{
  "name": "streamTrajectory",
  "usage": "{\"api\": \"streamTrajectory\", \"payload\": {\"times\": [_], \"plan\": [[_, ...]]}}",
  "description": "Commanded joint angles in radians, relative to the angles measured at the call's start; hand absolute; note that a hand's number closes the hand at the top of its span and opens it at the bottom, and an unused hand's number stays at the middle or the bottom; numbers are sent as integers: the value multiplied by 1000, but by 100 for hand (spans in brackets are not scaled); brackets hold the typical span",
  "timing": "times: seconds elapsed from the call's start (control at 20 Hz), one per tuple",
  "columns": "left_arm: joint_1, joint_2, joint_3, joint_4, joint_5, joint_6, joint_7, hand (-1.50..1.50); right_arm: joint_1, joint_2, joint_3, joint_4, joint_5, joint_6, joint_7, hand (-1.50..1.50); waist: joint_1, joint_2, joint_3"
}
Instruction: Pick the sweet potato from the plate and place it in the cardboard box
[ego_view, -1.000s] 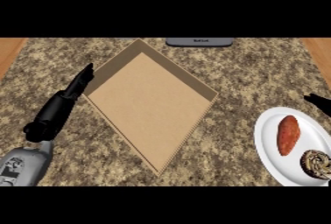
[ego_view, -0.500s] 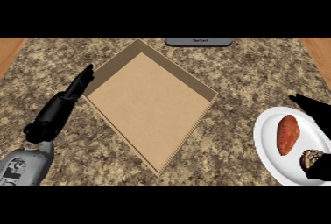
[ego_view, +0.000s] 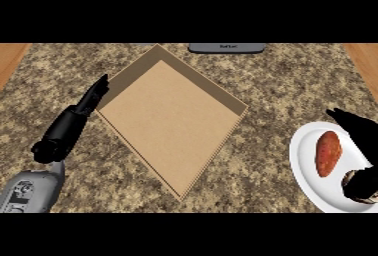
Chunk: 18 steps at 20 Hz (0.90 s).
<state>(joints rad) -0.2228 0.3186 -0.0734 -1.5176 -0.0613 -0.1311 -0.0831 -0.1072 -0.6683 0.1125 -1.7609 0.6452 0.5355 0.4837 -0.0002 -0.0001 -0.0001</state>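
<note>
An orange sweet potato (ego_view: 328, 153) lies lengthwise on a white plate (ego_view: 304, 165) at the right edge of the head view. My right hand (ego_view: 359, 131) hangs over the plate's right side, just right of the sweet potato, with its fingers pointing up and left; one finger covers the plate's lower right part. Whether the hand touches the sweet potato I cannot tell. The open cardboard box (ego_view: 171, 113) sits turned like a diamond in the middle of the counter, with nothing inside. My left hand (ego_view: 72, 124) rests open with straight fingers along the box's left wall.
A dark grey object (ego_view: 226, 48) lies at the counter's far edge behind the box. Wooden strips (ego_view: 10, 57) show beyond the counter's left and right ends. Bare speckled stone (ego_view: 273, 120) separates the box from the plate.
My right hand has moved left and down from the right edge over the plate, coming close beside the sweet potato. The left hand and the box have stayed still.
</note>
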Motion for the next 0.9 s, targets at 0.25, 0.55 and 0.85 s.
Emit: {"api": "streamTrajectory", "payload": {"times": [0.25,0.55,0.85], "plan": [[6,-12,51,-34,-21,-47,39,0,48,47,-46,131,122,-61,-165,-150,0,0,0],[8,-44,64,-64,-40,-71,63,0,2,96,-80,161,146,11,-188,-150,1,0,0],[39,-71,59,-27,-95,-60,-17,0,-56,154,-66,288,252,-60,-183,-150,2,1,0]]}}
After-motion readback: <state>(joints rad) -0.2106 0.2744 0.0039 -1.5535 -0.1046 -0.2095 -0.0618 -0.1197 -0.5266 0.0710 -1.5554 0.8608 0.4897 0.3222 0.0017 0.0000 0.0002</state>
